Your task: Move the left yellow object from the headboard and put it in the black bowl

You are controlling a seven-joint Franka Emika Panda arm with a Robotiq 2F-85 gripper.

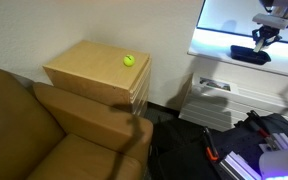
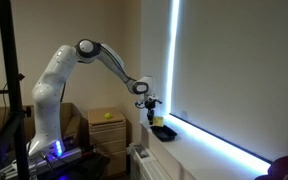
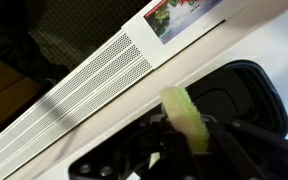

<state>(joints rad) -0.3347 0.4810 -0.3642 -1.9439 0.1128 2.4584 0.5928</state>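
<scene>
My gripper [image 1: 265, 38] is shut on the right yellow object [image 3: 182, 108], a thin pale-yellow piece held on edge between the fingers [image 3: 191, 140]. It hangs just above the black bowl [image 3: 246, 95], which stands on the white windowsill and shows in both exterior views [image 1: 252, 54] [image 2: 164, 131]. In an exterior view the gripper [image 2: 151, 113] is a little above the bowl's far side. The headboard [image 1: 89, 72], a light-tan wooden block, stands apart at the left with only the round yellow-green ball [image 1: 128, 60] on its top.
A brown leather couch [image 1: 44, 135] sits in front of the headboard. A white slotted heater cover [image 3: 84, 90] runs below the sill [image 1: 219, 95]. A bright window [image 2: 219, 70] backs the sill. Dark gear lies on the floor [image 1: 184, 150].
</scene>
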